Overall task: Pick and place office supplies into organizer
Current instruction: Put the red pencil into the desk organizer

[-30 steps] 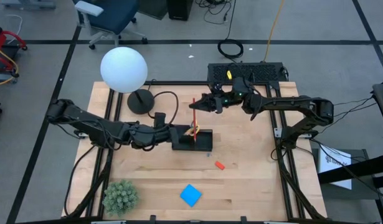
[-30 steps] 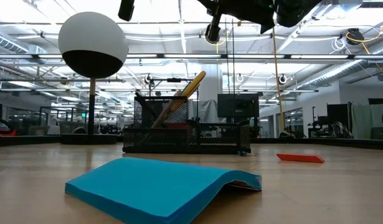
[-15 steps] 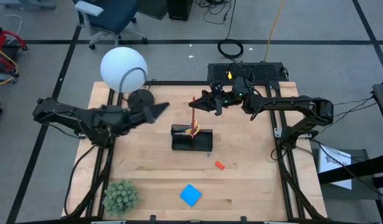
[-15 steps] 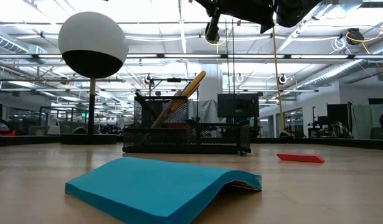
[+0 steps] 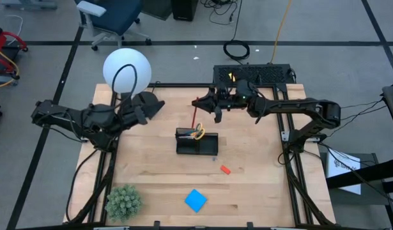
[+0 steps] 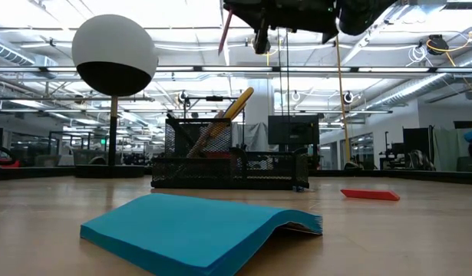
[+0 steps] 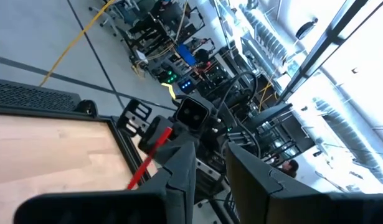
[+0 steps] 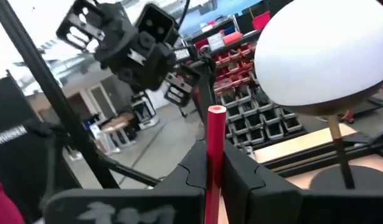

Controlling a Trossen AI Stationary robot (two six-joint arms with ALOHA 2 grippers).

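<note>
My right gripper (image 5: 197, 102) hangs high over the table's far middle, shut on a thin red pen (image 5: 195, 116). The black mesh organizer (image 5: 209, 145) stands mid-table. Yellow-handled scissors (image 5: 197, 133) stick into its tall compartment, handles up and leaning on its rim (image 6: 224, 119). My left gripper (image 5: 159, 105) is raised by the lamp base, open, with nothing between its fingers (image 7: 179, 180). A blue note pad (image 5: 195, 200) and an orange-red eraser (image 5: 225, 170) lie flat on the table nearer the front. My right gripper pinches the red pen between its two fingers (image 8: 236, 167), close to one end (image 8: 215, 134). The fingers reach in about level from the table's right and lie across the pen. The pen (image 6: 224, 32) is lifted clear and slants down below the gripper, above the organizer.
A white globe lamp (image 5: 126, 70) stands on a round black base (image 5: 142, 102) at the far left, right beside my left gripper. A green spiky plant (image 5: 123, 201) sits at the near left corner. Bare wood lies to the organizer's right.
My left gripper has drawn back from the organizer toward the table's far left and risen, leaving the scissors standing in the tall compartment. My right gripper has stayed in place but rolled, and the red pen it holds has tipped from near level to a slant.
</note>
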